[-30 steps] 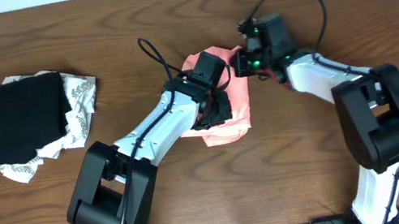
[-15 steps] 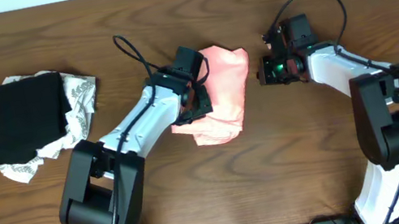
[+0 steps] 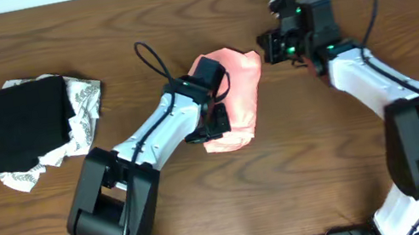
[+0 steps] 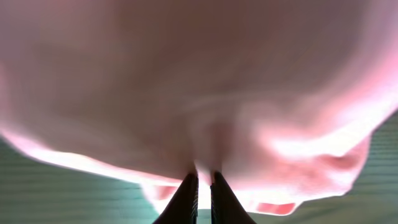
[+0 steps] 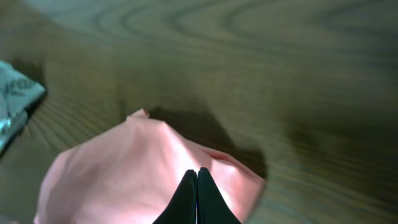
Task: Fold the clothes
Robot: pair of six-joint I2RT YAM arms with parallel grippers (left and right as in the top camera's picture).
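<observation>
The salmon-pink T-shirt (image 3: 239, 86) lies mid-bench as a thick, lumpy bundle, lettering hidden, well apart from the black garment (image 3: 21, 125) and the patterned white cloth (image 3: 85, 98) piled at the far left. The left claw (image 4: 200, 185) is at the bundle's left edge, fingers drawn almost together with only a sliver between them. The fabric puckers right at their tips, so I'd say it has a fold pinched, probably to keep the layers from sliding open. The right claw (image 5: 196, 186) is squeezed tight with nothing in it, poised above the bare bench (image 3: 209, 213) just off the shirt's top right corner. Free of the cloth, it looks ready for another corner.

Against a second ago, when both arms crowded over the shirt, the right arm has let go and backed off. Since the half-second mark it has swung farther toward the back edge, while the shirt has barely shifted.
</observation>
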